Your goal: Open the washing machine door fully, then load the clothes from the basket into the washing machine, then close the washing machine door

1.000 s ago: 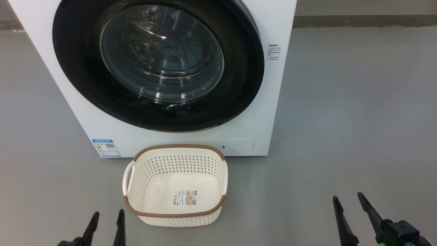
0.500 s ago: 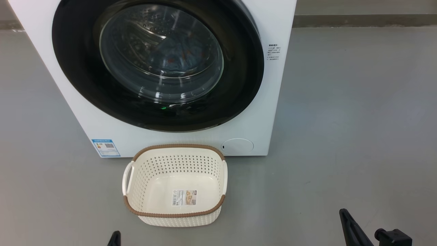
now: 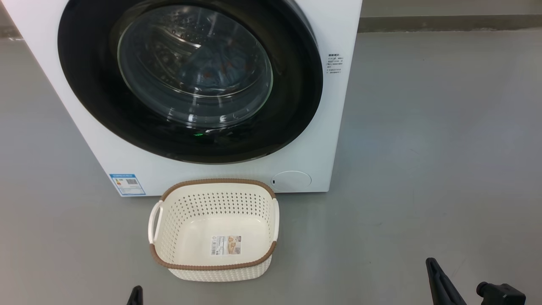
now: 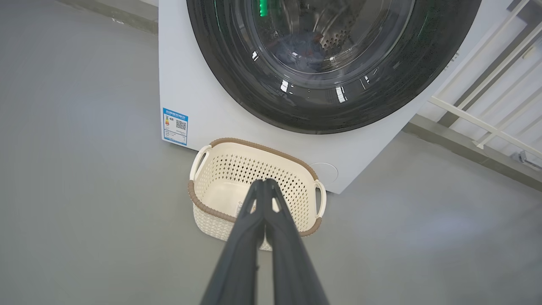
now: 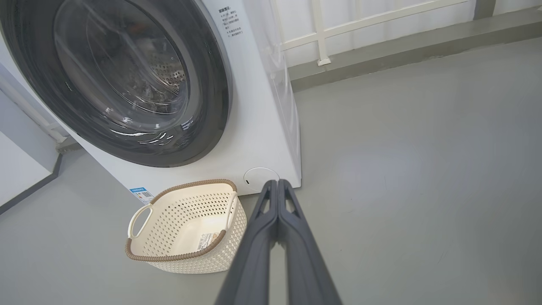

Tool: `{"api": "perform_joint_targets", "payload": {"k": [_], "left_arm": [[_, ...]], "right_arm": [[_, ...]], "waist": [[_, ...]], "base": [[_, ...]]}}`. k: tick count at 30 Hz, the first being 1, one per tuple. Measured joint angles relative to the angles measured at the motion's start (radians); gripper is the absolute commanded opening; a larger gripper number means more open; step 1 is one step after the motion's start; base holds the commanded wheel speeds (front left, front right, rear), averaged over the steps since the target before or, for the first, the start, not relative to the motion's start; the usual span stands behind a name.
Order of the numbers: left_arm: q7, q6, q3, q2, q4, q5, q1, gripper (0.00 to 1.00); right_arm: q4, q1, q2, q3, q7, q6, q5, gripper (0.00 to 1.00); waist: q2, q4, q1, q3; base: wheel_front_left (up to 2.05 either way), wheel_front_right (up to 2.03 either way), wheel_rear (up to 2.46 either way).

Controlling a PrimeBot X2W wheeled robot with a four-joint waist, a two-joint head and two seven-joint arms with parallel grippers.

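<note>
Both the left gripper (image 4: 264, 183) and the right gripper (image 5: 277, 182) are hanging tightly closed while the basket (image 3: 211, 267) is sitting mouth-up just before the washing machine (image 3: 334, 140), long axis running along its front, the clothes (image 3: 216, 70) lying behind the closed washing machine door (image 3: 292, 97).

The washing machine (image 3: 328, 127) is finished in white, the washing machine door (image 3: 296, 84) in glossy black around clear glass. Blue clothes (image 3: 220, 70) flecked with orange-brown are seen through it. The basket (image 3: 220, 274) is cream-white, patterned with rows of holes and rimmed in woven brown. A blue sticker (image 3: 127, 184) is borne low on the left. The floor (image 3: 423, 148) is plain grey.
</note>
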Motion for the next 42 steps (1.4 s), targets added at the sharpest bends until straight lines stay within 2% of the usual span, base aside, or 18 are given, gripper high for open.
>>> {"api": "perform_joint_targets", "payload": {"k": [42], "left_arm": [[0.12, 0.0, 0.051, 0.0, -0.034, -0.439, -0.044, 0.0]], "right_arm": [[0.012, -0.061, -0.001, -0.025, 0.121, 0.0, 0.5, 0.0]], "waist": [[0.0, -0.037, -0.0001, 0.008]], "base": [[0.0, 0.0, 0.0]]}}
